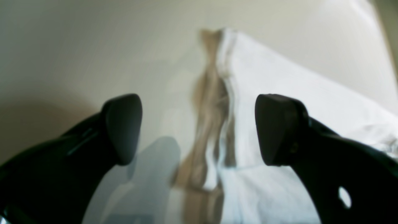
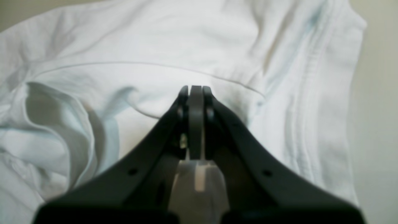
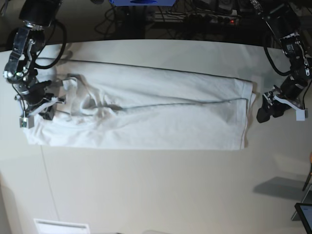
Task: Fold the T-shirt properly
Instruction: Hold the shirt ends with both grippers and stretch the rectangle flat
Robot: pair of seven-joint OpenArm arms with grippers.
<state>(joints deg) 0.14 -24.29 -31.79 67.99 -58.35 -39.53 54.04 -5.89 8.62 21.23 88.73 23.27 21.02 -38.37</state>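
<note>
The white T-shirt (image 3: 146, 117) lies folded into a long band across the table (image 3: 146, 195). Its hem end is at the right and its bunched collar and sleeve end at the left. My left gripper (image 3: 263, 113) is open just off the hem end. In the left wrist view the left gripper (image 1: 199, 130) straddles the blurred hem edge of the shirt (image 1: 279, 77) without touching it. My right gripper (image 3: 51, 111) is over the wrinkled left end. In the right wrist view the right gripper (image 2: 195, 90) is shut above the shirt (image 2: 155, 40), with no fabric seen between the jaws.
Cables and equipment (image 3: 195, 17) run along the table's back edge. A white flat object (image 3: 61, 226) lies at the front left. A dark device (image 3: 304, 214) shows at the front right corner.
</note>
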